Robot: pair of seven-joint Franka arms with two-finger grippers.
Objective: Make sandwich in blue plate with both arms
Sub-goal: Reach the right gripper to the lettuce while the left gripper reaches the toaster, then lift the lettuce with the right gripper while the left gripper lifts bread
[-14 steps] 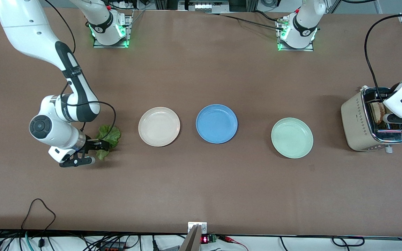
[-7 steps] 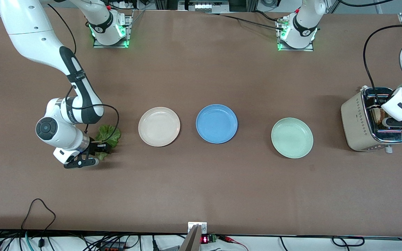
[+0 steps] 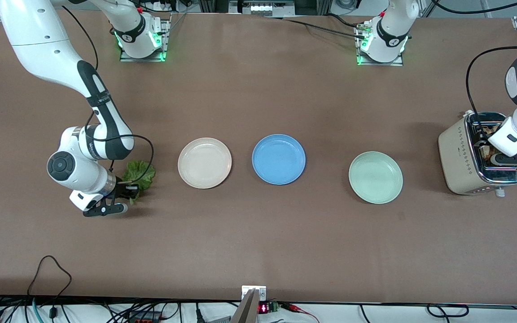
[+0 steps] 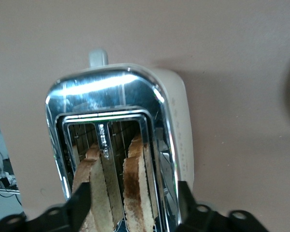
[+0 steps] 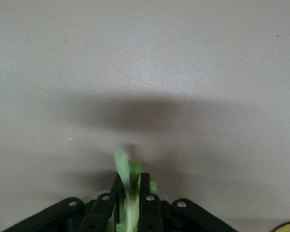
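At right arm's end of table: right gripper [image 3: 121,194] low over tabletop, fingers [image 5: 146,200] pinched on lettuce [image 3: 140,174], leaf edge standing between them. Blue plate [image 3: 278,159] mid-table, bare, between cream plate [image 3: 204,163] and mint plate [image 3: 375,177]. At left arm's end: left gripper [image 3: 492,150] over toaster [image 3: 458,157], fingers [image 4: 82,203] spread wide, holding nothing, straddling two bread slices [image 4: 135,188] upright in slots.
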